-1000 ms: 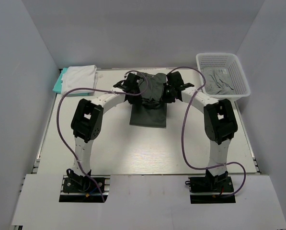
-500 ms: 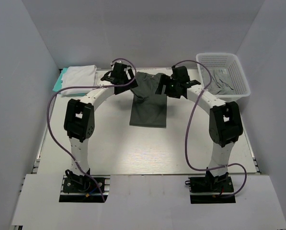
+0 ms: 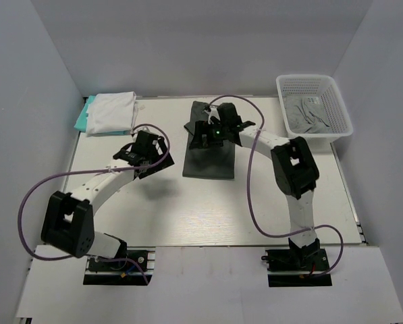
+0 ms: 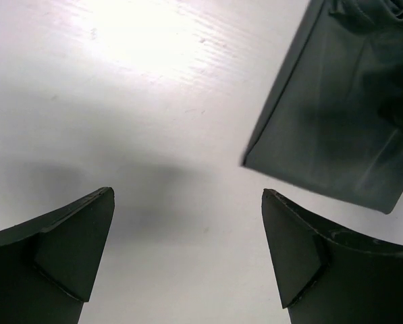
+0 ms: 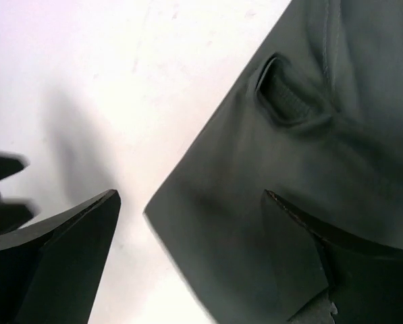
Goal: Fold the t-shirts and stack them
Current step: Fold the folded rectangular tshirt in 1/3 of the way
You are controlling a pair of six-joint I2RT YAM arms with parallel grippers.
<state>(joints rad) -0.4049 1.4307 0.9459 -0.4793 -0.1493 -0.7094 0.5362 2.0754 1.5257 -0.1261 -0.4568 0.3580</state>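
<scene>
White table (image 3: pixel 187 202) carries white t-shirt (image 3: pixel 113 111) stacked on teal t-shirt (image 3: pixel 83 120), charcoal t-shirt (image 3: pixel 209 158) only partly folded and unstacked, grey t-shirt (image 3: pixel 309 116) unfolded in basket (image 3: pixel 323 82); left end effector (image 4: pixel 187 194) and right end effector (image 5: pixel 191 194) spread, empty.

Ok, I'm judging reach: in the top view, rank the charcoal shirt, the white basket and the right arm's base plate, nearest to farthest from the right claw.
1. Charcoal shirt, mid-table, partly beneath the right claw.
2. White basket, far right corner.
3. Right arm's base plate, near edge, right side.
</scene>
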